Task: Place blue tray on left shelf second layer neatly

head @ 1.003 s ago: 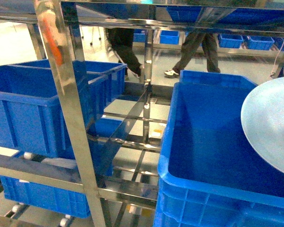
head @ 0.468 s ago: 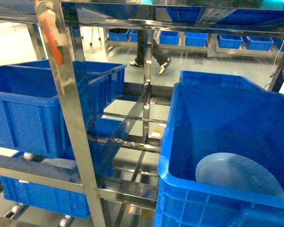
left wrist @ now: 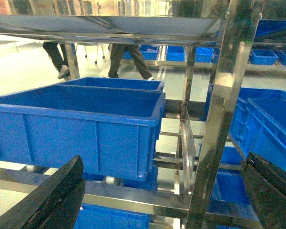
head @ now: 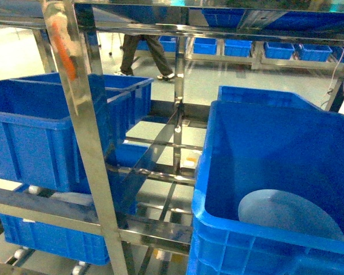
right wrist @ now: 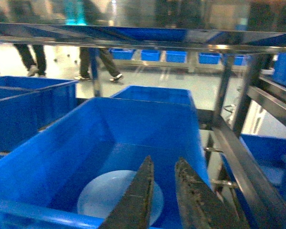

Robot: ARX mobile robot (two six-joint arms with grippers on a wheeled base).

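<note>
The blue tray (head: 289,215) lies flat on the bottom of the big blue crate (head: 218,220) on the right; in the right wrist view the blue tray (right wrist: 109,193) shows pale and round below my fingers. My right gripper (right wrist: 163,160) hangs above that crate (right wrist: 62,143), open by a narrow gap and holding nothing. My left gripper (left wrist: 164,157) is wide open and empty, facing the steel rail (left wrist: 133,195) of the left shelf second layer (head: 46,209), where blue crates stand. Neither gripper shows in the head view.
Two blue crates (head: 46,126) fill the left shelf tier, and another (head: 51,238) sits below it. A shiny steel upright (head: 86,143) stands close in front. A steel divider (head: 160,143) separates the two sides. A person (head: 140,54) walks behind the rack.
A second ago the blue tray was held up at the right edge of the head view. It has dropped into the right crate and now lies still. The walking person moved left.
</note>
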